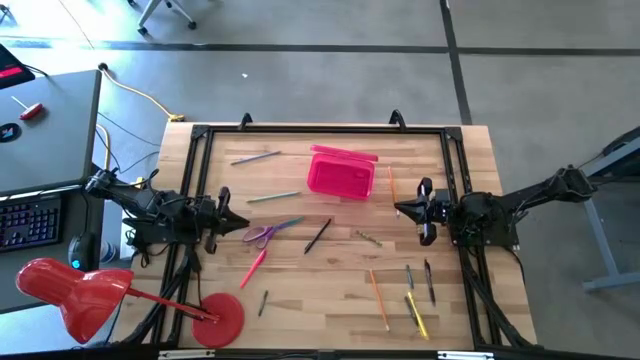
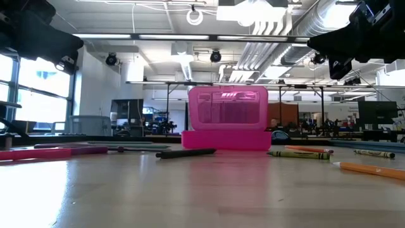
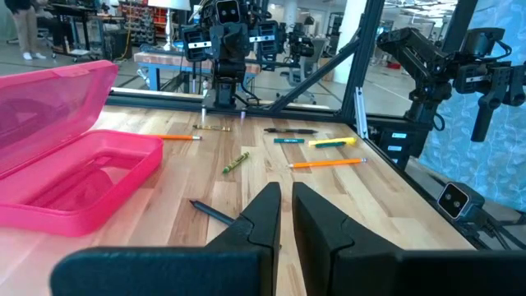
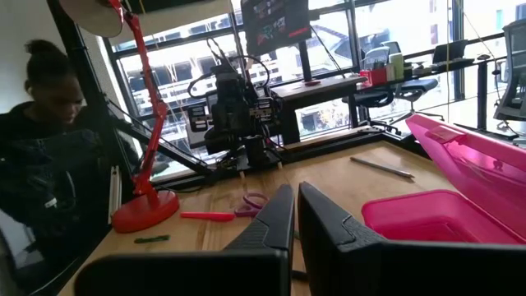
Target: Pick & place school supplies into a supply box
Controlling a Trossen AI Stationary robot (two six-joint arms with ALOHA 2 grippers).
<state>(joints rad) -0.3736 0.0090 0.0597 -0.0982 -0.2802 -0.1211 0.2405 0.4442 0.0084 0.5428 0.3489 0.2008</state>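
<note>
A red lamp [image 1: 80,295] stands at the left near corner of the table [image 1: 300,300]. The left end effector [image 1: 232,222] hangs over the left side, fingers close together, holding nothing. Just beside it lie the scissors [image 1: 262,234] and a pink pen [image 1: 253,266]. A black pen [image 1: 317,236] lies near the middle. The pink box [image 1: 340,172] sits toward the far side, lid open and empty inside. The right end effector [image 1: 408,209] hangs right of the box, fingers close together, holding nothing. Orange [image 1: 379,298], yellow [image 1: 416,314] and dark pencils [image 1: 429,281] lie near the right front.
</note>
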